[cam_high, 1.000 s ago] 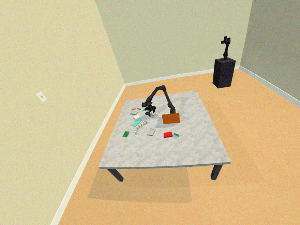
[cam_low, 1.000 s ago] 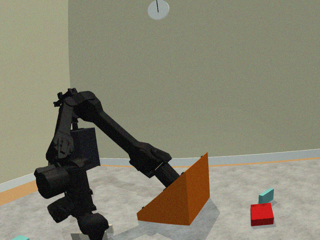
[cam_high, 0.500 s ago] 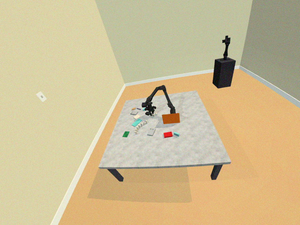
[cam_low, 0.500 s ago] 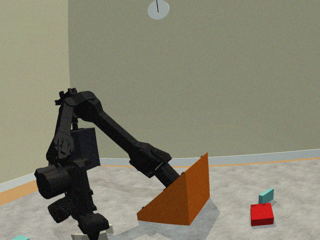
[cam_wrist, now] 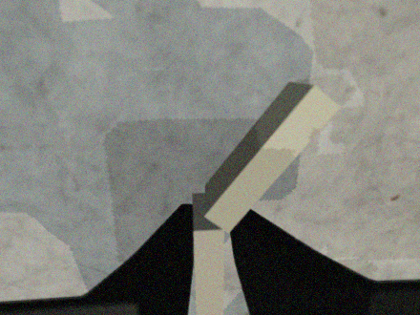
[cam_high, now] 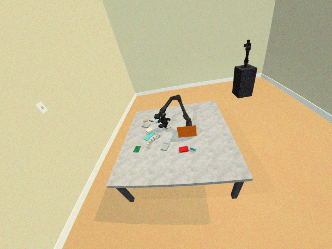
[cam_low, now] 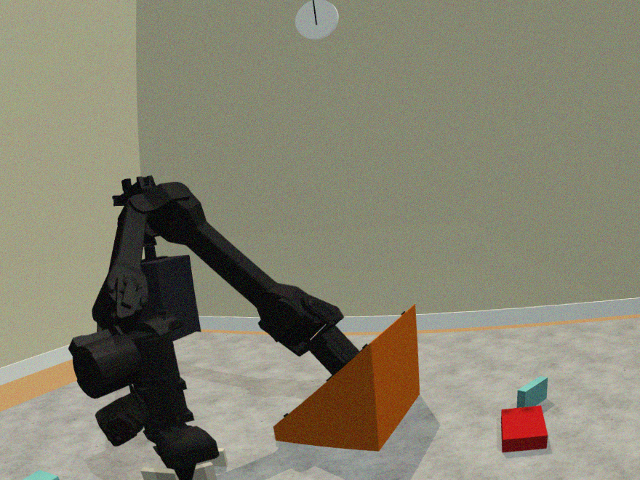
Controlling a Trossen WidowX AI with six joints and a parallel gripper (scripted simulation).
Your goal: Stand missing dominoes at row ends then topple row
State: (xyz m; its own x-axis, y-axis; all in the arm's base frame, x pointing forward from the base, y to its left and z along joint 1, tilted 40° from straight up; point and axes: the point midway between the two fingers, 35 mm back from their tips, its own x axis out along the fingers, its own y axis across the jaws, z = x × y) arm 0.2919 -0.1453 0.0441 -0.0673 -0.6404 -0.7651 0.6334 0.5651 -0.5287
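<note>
red block (cam_high: 183,149) (cam_low: 524,428) beside small teal block (cam_high: 192,148) (cam_low: 532,392) | flat green rectangle (cam_high: 137,149) | white round clock (cam_low: 316,19) on greenish wall (cam_low: 465,155)
</note>
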